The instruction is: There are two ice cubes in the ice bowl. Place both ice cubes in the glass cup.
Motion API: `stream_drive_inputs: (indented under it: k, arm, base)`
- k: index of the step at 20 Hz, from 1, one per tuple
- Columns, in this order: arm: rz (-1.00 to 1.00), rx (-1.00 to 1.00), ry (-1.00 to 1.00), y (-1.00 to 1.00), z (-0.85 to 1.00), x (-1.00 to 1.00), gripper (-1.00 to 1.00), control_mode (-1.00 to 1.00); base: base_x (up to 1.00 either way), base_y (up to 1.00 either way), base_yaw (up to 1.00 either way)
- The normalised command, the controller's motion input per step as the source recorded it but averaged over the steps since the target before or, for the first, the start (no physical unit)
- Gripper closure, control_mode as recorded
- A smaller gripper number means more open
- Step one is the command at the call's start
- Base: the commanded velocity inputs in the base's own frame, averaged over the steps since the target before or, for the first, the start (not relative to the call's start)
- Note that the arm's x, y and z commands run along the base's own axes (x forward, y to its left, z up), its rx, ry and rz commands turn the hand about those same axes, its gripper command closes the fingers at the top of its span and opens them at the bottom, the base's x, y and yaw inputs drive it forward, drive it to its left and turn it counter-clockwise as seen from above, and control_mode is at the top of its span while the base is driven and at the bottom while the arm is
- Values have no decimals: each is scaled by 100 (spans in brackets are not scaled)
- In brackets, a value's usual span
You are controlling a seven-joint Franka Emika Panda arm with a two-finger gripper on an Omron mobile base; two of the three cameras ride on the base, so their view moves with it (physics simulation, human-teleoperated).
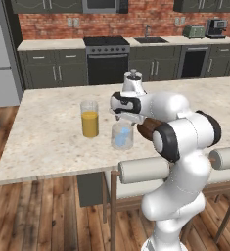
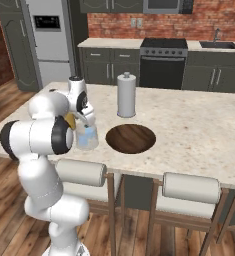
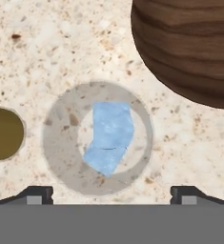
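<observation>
Lying in the glass cup (image 3: 98,138) below the spread fingers (image 3: 35,194): 2 ice cubes (image 3: 109,136).

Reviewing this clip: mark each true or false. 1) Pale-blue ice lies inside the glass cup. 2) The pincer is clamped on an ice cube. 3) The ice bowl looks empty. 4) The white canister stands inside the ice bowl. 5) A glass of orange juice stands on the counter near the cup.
1) True: the ice cubes lie at the bottom of the glass cup.
2) False: the pincer stands open above the cup, nothing between its tips.
3) True: the ice bowl shows bare wood.
4) False: the white canister stands on the counter behind the bowl.
5) True: the juice glass stands beside the cup.
</observation>
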Motion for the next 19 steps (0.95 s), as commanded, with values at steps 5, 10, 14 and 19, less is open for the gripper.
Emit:
stream_drive_inputs:
  k: [5, 10, 14, 19]
  arm:
    - [3, 0, -8, -25, 0, -100, -100, -100]
    - [1, 0, -6, -25, -4, -100, -100, -100]
    - [5, 0, -6, -36, -1, -100, -100, -100]
    - [5, 5, -42, -60, 72, -100, -100, -100]
  base:
    - [0, 0, 0]
    - [0, 0, 0]
    - [0, 0, 0]
    - [0, 0, 0]
